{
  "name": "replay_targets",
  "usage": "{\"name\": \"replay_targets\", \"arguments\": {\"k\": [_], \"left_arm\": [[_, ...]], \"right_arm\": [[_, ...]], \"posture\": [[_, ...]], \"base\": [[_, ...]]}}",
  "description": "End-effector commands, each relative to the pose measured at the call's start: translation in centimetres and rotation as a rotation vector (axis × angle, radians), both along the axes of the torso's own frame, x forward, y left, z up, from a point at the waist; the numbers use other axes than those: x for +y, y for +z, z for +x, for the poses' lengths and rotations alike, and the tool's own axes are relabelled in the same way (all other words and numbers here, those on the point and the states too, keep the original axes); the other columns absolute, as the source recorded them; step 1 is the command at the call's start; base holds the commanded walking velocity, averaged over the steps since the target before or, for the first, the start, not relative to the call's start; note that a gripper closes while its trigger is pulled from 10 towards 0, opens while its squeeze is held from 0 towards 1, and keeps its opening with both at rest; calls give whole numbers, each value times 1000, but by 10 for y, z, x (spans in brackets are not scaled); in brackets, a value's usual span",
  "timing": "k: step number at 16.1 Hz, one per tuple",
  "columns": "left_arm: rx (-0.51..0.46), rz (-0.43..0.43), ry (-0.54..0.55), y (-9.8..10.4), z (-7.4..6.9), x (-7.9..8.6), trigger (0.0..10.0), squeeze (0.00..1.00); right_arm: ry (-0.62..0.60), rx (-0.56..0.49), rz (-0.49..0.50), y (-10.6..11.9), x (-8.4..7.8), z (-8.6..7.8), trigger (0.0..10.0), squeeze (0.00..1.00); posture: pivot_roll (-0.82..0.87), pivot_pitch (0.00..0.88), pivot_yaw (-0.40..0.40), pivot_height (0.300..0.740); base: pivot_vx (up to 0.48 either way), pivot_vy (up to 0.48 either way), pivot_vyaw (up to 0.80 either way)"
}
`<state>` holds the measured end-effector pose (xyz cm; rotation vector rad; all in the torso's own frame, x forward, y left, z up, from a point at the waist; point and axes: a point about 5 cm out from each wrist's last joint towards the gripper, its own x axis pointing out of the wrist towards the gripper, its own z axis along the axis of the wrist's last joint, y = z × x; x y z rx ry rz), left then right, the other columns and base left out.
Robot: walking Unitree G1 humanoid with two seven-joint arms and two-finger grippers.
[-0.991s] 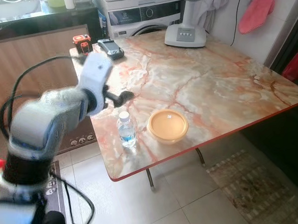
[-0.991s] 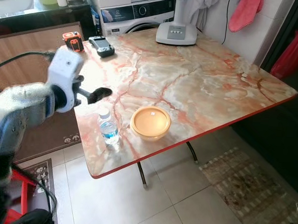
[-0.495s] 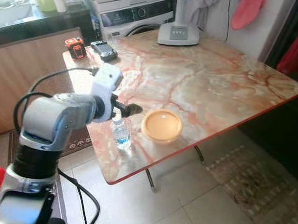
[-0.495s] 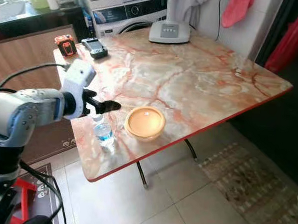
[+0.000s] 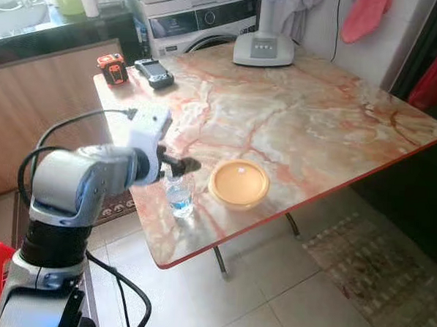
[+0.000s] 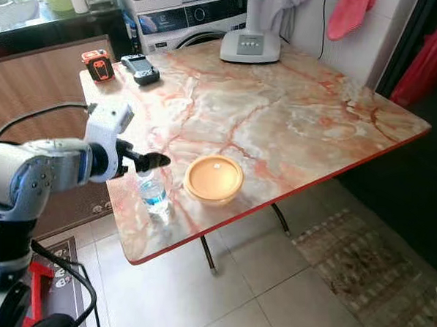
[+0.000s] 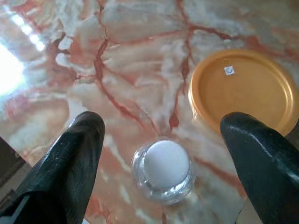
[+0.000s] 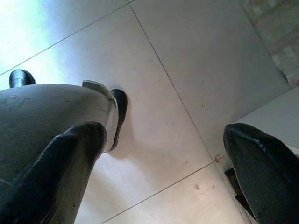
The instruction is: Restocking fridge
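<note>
1. The left gripper (image 7: 161,140), fingers spread wide, is held just above the water bottle (image 5: 179,194).
2. The bottle is stood upright near the table (image 5: 315,132) edge, beside the orange bowl (image 5: 239,183).
3. The right gripper (image 8: 163,154) is hung idle, fingers parted, over floor tiles.

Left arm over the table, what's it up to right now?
The left gripper is open and poised directly above a small water bottle that stands upright near the marble table's front edge, one finger on either side of the white cap but not touching it. An orange lidded bowl sits just beside the bottle. Nothing is grasped yet. The right gripper hangs open over the floor tiles, idle.
</note>
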<state>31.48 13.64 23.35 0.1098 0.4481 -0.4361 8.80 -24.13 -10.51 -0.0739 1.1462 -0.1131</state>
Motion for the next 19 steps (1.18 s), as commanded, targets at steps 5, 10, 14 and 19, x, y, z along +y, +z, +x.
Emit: {"name": "replay_targets", "arguments": {"k": [5,10,14,19], "left_arm": [[-6,6,78,-4,-4,9,10000,0],[11,-40,60,-12,-4,2,9882,0],[22,-61,44,-15,-3,-4,4784,0],[34,-54,54,-18,-3,-3,10000,0]], "right_arm": [[-142,-23,30,-2,1,-9,10000,0],[-279,-49,28,-2,-2,-15,10000,0],[-294,-50,22,-3,-2,-18,10000,0],[-321,-53,32,-3,-1,-20,10000,0]], "posture": [[80,0,48,740],[62,0,52,740],[48,0,60,740],[48,0,68,740]], "base": [[0,0,0],[0,0,0],[0,0,0],[0,0,0]]}}
